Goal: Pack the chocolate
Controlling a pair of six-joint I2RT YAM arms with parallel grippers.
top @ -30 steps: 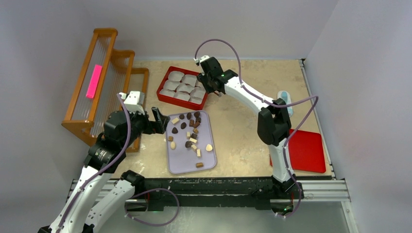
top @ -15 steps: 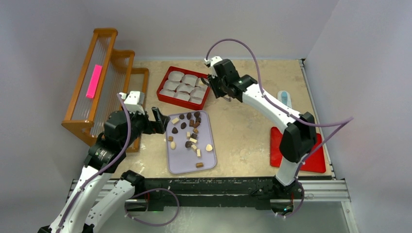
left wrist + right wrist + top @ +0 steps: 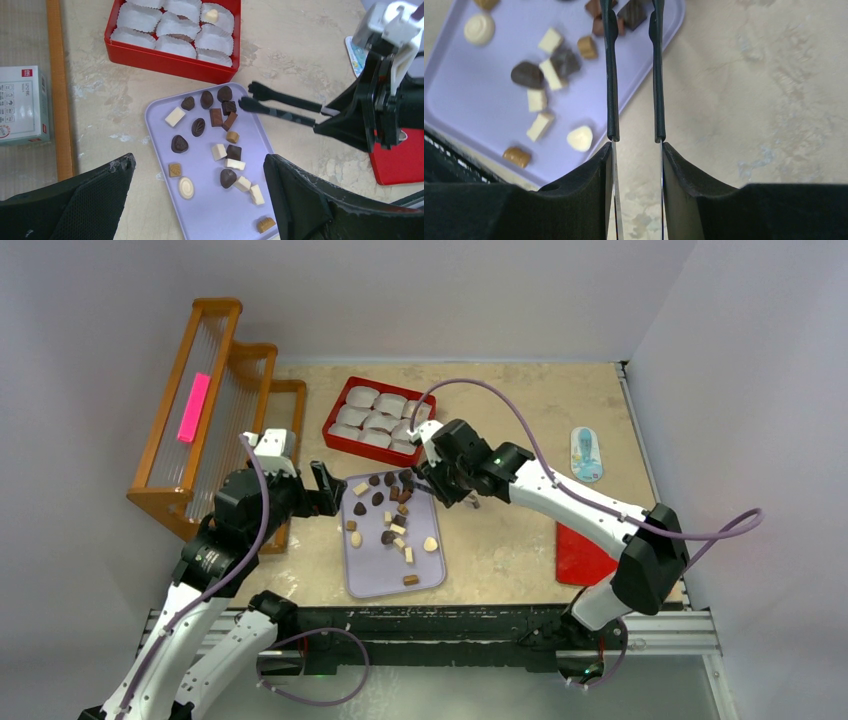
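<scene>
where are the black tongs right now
Left wrist view, right side: the black tongs sit in the right hand, tips at the lavender tray's far right corner, near the red box.

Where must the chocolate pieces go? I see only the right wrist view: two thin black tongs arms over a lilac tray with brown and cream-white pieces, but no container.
Observer: A red rectangular box filled with white pleated paper cups stands beyond the far end of the lilac plastic tray, apart from it.
Operator: The tips of my tongs are cut off in my view. Do they hold a piece?
Observer: No. In the left wrist view the tips of the thin black tongs stand apart and empty, close beside a dark brown blocky piece at the tray's far right corner.
</scene>
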